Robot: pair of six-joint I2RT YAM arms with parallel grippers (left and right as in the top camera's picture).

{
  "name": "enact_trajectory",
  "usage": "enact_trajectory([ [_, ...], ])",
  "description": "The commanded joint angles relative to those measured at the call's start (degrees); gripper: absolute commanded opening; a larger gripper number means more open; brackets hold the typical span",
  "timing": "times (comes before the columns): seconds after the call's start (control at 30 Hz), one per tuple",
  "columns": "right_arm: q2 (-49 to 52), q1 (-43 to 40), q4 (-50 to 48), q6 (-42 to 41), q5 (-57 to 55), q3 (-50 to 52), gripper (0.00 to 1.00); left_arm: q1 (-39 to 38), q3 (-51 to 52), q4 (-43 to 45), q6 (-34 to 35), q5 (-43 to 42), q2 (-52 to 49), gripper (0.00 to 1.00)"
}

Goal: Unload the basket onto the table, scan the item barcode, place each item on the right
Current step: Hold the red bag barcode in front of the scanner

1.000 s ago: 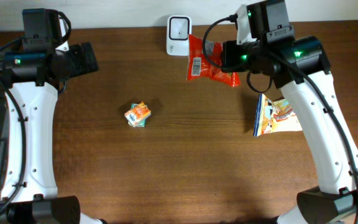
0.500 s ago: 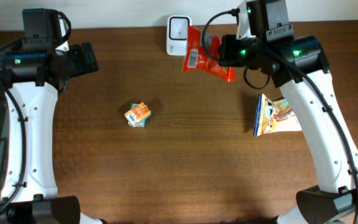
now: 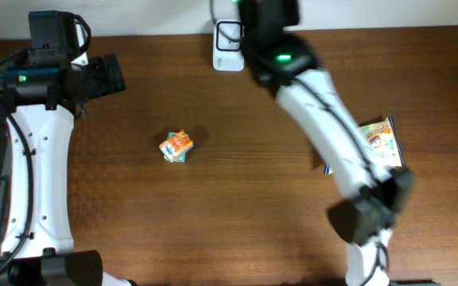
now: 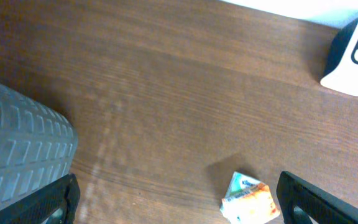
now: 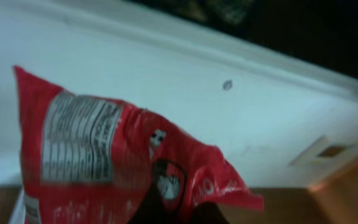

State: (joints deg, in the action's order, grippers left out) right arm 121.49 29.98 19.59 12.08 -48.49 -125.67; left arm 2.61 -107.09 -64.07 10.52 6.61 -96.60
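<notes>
Pinching the lower part of the red snack bag [image 5: 123,168], our right claw [image 5: 174,210] is pressed together on the foil, and only its dark fingers show at the bottom of the wrist view. The bag stands up out of the grip with a white printed panel [image 5: 76,144] turned to the camera, its print too blurred to read, and a white wall [image 5: 185,106] behind. From overhead we cannot see the bag: it is hidden beneath our right arm [image 3: 324,135], which reaches across to the far edge of the table [image 3: 213,214], its wrist just beside the white scanner [image 3: 229,38]. Our left claw [image 4: 179,200] is spread wide and holds nothing. A small orange packet [image 3: 176,146] lies on the wood near mid-table, and a blue and yellow packet [image 3: 380,141] lies on the right, partly under the arm.
</notes>
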Motion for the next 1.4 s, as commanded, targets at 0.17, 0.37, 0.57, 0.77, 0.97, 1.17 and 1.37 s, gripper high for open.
enact_trajectory([
  [0.17, 18.3, 2.3, -36.2, 46.8, -14.5, -0.3, 0.04, 0.1, 0.2, 0.1, -0.3, -0.2, -0.1, 0.99],
  [0.37, 22.4, 2.6, -39.7, 55.5, -11.3, -0.3, 0.04, 0.1, 0.2, 0.1, -0.3, -0.2, -0.1, 0.99],
  [0.57, 23.3, 2.6, -38.4, 60.6, 1.5, -0.2, 0.04, 0.1, 0.2, 0.1, -0.3, -0.2, -0.1, 0.99],
  [0.77, 23.6, 1.6, -38.5, 60.6, 9.1, -0.2, 0.04, 0.1, 0.2, 0.1, -0.3, -0.2, -0.1, 0.99],
  [0.97, 27.1, -0.3, -43.3, 63.1, 13.5, -0.2, 0.04, 0.1, 0.2, 0.1, -0.3, -0.2, -0.1, 0.99],
  [1.17, 28.9, -1.9, -45.6, 67.2, 18.1, -0.2, 0.04, 0.1, 0.2, 0.1, -0.3, -0.2, -0.1, 0.99],
  [1.37, 28.9, -2.3, -48.0, 69.6, 18.3, -0.2, 0.04, 0.1, 0.2, 0.1, -0.3, -0.2, -0.1, 0.99],
])
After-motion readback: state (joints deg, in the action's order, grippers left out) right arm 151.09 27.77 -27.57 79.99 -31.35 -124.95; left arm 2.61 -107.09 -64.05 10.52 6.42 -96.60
